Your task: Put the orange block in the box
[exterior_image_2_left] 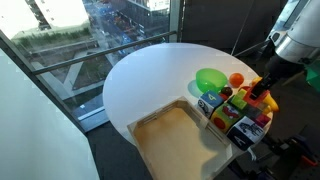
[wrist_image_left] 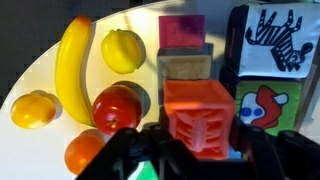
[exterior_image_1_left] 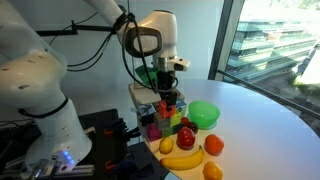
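The orange block (wrist_image_left: pixel 200 118) is a small orange-red cube sitting between the two dark fingers of my gripper (wrist_image_left: pixel 196 150) in the wrist view. The fingers are closing on both of its sides. In both exterior views the gripper (exterior_image_1_left: pixel 170 98) (exterior_image_2_left: pixel 262 96) hangs low over a cluster of coloured blocks, and the orange block (exterior_image_2_left: pixel 261 98) shows at its tips. The box (exterior_image_2_left: pixel 170 140) is a shallow square tray with low walls near the table's edge, a short way from the block cluster. It is out of the wrist view.
A green bowl (exterior_image_2_left: pixel 210 78) (exterior_image_1_left: pixel 204 113) stands beside the blocks. A banana (wrist_image_left: pixel 72 65), a lemon (wrist_image_left: pixel 122 50), a red apple (wrist_image_left: pixel 115 108) and round oranges (wrist_image_left: pixel 33 109) lie next to them. A purple cube (wrist_image_left: pixel 181 30) and picture blocks (wrist_image_left: pixel 270 40) sit near the orange block.
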